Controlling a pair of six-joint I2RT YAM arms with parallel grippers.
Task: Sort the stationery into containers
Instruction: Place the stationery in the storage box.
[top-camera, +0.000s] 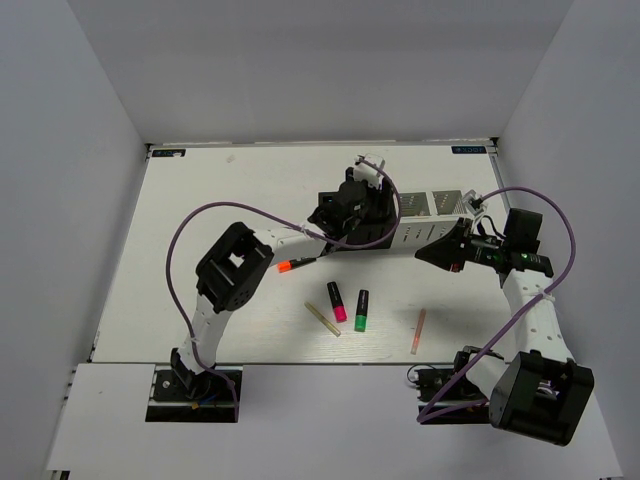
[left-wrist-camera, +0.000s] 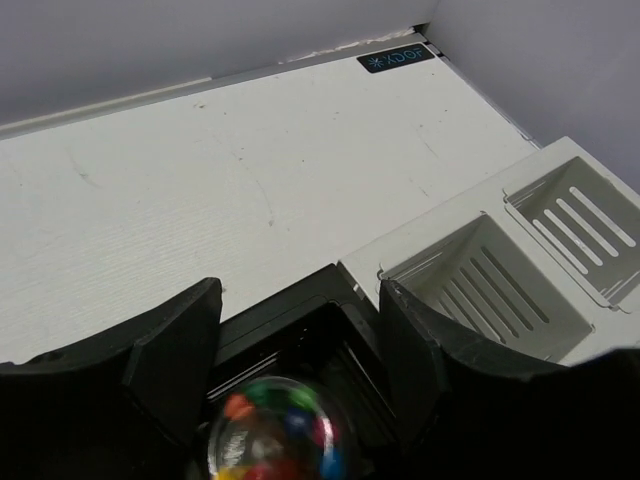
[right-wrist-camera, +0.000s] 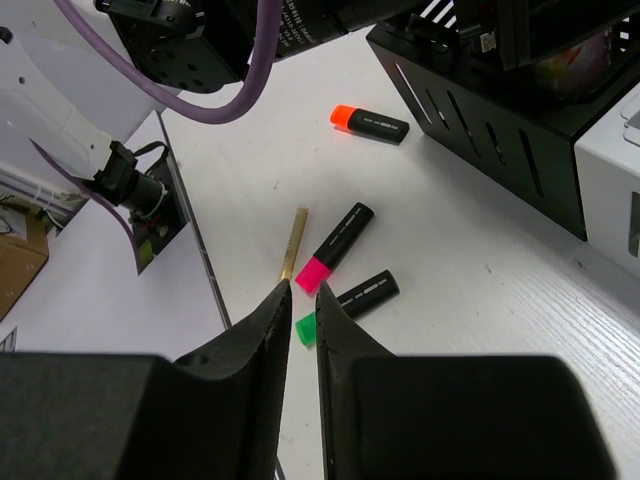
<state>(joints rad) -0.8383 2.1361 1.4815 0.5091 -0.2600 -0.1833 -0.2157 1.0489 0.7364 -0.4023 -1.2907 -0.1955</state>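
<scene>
Left pincer (left-wrist-camera: 295, 350) released, jaws spread wide, directly above the black cups (right-wrist-camera: 480, 110) at one end of the container row (top-camera: 440, 207); low between its jaws, a clear dome (left-wrist-camera: 275, 440) with coloured specks, contact with either finger not discernible. Just to that pincer's right, two white cups (left-wrist-camera: 470, 280), slotted walls showing. Right pincer (right-wrist-camera: 301, 295) grasping nothing, jaws a narrow slit apart, poised above the table (right-wrist-camera: 470, 300) near the white end of the row. Just beyond its tips, green highlighter (right-wrist-camera: 365, 292), cap partly hidden behind a finger; a little farther ahead, pink highlighter (right-wrist-camera: 335, 248) with beige stick (right-wrist-camera: 294, 242) alongside; farther still, orange highlighter (right-wrist-camera: 370, 122), lying close to the slotted wall of the black cups. Salmon stick (top-camera: 418, 331) seen only from above, on the table between the right pincer and its arm's base, well apart from the other pieces. All five loose pieces outside the cups.
</scene>
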